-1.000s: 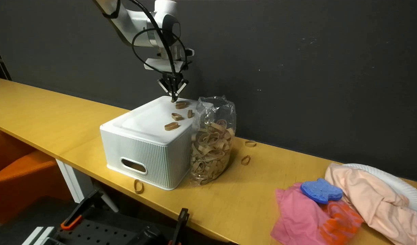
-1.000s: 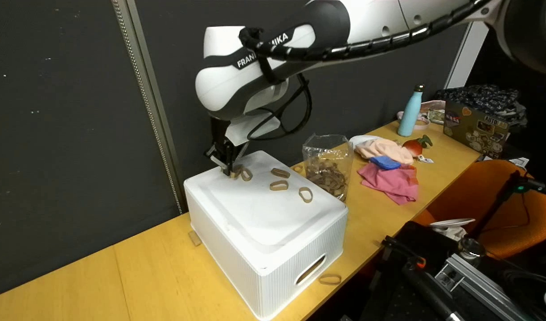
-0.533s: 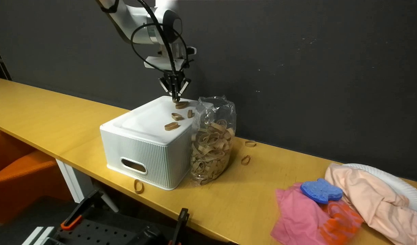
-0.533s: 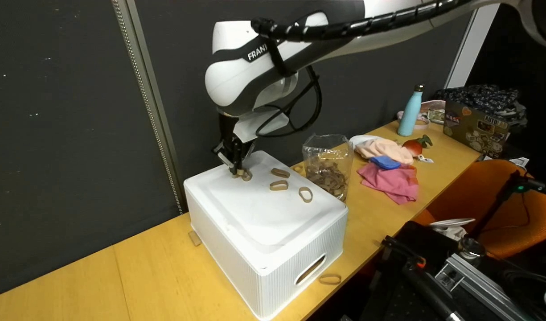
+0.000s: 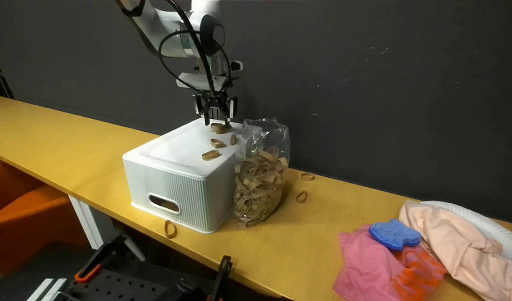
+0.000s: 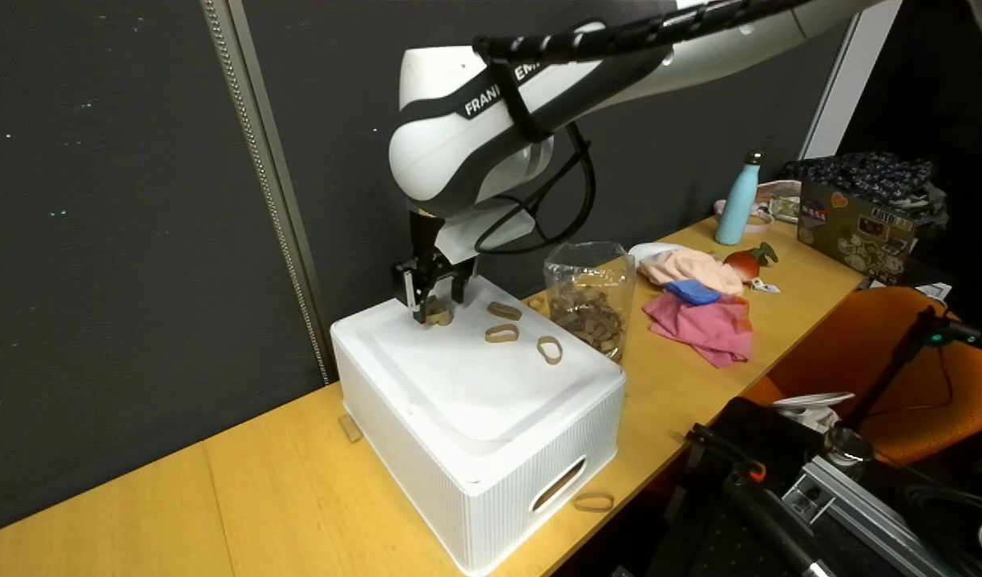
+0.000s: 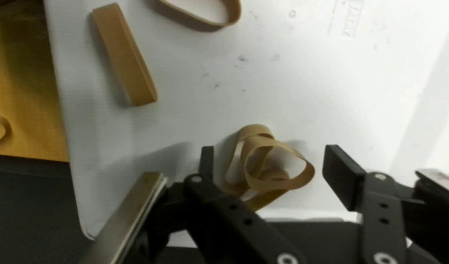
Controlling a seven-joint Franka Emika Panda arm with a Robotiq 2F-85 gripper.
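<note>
Fingers (image 7: 343,179) spread wide, I straddle a tangle of rubber bands (image 7: 262,184) on the white box (image 7: 301,91); my fingers hide its lower side, so I cannot count its bands. Three loose bands (image 7: 125,55) lie on top, one cut off in my wrist view, at least three on the table (image 5: 272,246). Beyond my end rises the dark wall (image 5: 385,104); the top stretches away toward the handle slot (image 5: 164,204).

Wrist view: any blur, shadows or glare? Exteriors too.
Wrist view: the gripper looks soft, most of all its parts nearest the lens, the rubber bands between its open fingers clearer, soft shadows on the white box; both exterior views: glints on the clear bag, and the black gripper partly blends into the dark wall.
</note>
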